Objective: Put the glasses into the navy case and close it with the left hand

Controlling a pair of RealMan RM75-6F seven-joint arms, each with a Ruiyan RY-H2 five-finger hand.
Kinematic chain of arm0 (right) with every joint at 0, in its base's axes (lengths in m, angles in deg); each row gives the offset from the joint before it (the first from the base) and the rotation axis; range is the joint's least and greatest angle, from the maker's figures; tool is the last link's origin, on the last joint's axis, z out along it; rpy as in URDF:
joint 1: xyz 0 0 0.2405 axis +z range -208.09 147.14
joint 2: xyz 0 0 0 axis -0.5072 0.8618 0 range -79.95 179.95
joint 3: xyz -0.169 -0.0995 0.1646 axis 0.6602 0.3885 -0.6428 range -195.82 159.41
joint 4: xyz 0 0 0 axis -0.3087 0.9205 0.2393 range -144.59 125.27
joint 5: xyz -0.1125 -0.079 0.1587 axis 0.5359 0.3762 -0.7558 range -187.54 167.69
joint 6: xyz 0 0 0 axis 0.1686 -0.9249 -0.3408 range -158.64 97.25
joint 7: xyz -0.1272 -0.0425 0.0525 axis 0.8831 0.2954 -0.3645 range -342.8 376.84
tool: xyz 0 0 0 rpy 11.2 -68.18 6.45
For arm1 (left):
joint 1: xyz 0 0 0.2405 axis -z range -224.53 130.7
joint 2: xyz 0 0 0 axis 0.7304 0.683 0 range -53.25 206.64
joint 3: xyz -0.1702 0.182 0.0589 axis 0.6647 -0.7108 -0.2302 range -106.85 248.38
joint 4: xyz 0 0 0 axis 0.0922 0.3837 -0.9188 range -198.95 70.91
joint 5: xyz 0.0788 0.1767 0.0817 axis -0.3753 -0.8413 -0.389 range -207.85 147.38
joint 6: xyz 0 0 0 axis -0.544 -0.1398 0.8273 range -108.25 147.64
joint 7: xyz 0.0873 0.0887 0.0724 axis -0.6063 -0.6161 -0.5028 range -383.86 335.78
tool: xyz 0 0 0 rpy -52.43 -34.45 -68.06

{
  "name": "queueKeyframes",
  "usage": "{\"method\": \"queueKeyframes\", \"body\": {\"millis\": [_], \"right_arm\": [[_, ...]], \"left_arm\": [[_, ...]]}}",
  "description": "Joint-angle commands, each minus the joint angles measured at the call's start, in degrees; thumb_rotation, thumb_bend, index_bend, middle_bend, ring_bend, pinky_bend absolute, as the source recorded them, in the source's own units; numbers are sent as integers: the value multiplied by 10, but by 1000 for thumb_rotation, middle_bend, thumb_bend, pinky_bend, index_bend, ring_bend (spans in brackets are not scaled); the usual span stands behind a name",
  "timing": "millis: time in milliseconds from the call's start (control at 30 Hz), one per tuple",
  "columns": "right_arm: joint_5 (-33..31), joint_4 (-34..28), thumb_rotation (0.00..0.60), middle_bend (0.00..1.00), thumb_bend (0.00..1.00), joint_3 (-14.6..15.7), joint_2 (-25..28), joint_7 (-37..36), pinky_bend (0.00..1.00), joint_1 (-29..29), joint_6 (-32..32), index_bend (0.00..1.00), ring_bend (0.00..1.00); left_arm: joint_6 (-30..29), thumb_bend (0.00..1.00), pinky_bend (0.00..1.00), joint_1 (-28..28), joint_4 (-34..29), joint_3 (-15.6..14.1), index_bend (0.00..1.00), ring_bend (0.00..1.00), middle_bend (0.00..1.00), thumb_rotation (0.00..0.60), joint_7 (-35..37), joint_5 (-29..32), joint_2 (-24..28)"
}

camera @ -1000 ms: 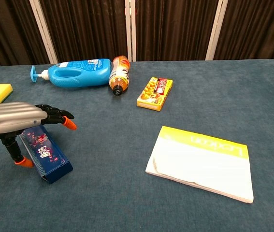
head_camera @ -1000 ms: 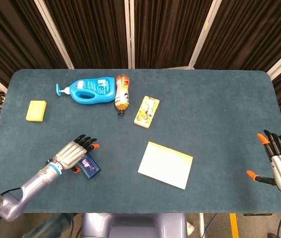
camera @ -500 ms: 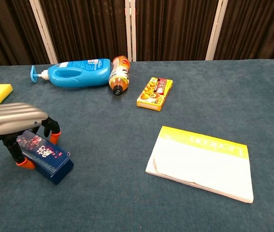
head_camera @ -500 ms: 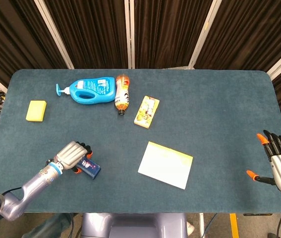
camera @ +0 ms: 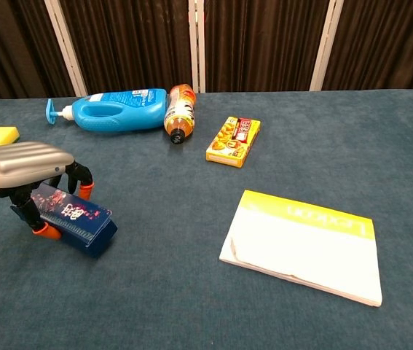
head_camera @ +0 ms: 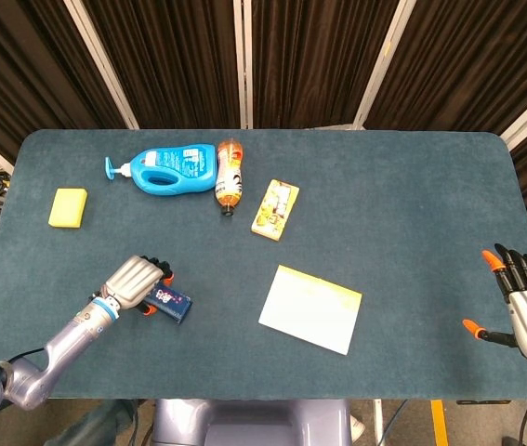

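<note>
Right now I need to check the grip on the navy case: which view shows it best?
The chest view: the navy case sits close, its patterned top visible under the left hand. In the head view the case is small and partly covered by the hand.

The head view looks steeply down from above the near edge, far enough back to take in the whole teal table point(head_camera: 412, 186), with dark curtains point(head_camera: 309, 56) beyond its far edge. The chest view sits low at the near edge, looking slantwise down over the table toward those curtains, much closer in, covering only the table's left and middle. Both views share the blue detergent bottle point(head_camera: 165, 168), the yellow-and-white notepad point(camera: 304, 246) and the left hand point(camera: 20, 171) at near left.
</note>
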Motion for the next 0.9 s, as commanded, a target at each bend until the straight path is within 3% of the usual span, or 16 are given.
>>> {"method": "queueKeyframes", "body": {"millis": [33,67,133,333,467,600,733,900], "right_arm": [[1,-1,600,0,0,0,0,0,0,0,-1,0,0],[2,-1,600,0,0,0,0,0,0,0,-1,0,0],[3,-1,600,0,0,1,1,-1,0,-1,-2,0,0],[6,2,600,0,0,0,1,-12,0,-2,-6,0,0],[12,3,600,0,0,0,4,-22,0,-4,-15,0,0],[19,6,600,0,0,0,5,-29,0,-7,-24,0,0],[25,7,600,0,0,-1,6,-33,0,-10,-34,0,0],[31,5,600,0,0,-1,8,-35,0,-14,-45,0,0]], "left_arm": [[11,0,117,-1,-14,0,149,55,25,600,0,16,7],[11,0,36,-3,-19,1,55,8,0,600,0,21,9],[-2,0,0,-9,-38,4,0,0,0,597,-2,28,20],[-97,0,0,-45,-117,20,0,0,0,599,-38,26,82],[-232,0,0,-115,-219,28,0,0,0,600,-79,25,148],[-339,0,0,-189,-297,11,0,0,0,600,-123,24,187],[-409,0,0,-251,-328,-16,0,0,0,600,-103,-2,209],[-439,0,0,-295,-343,-43,0,0,0,600,-79,-24,226]]}}
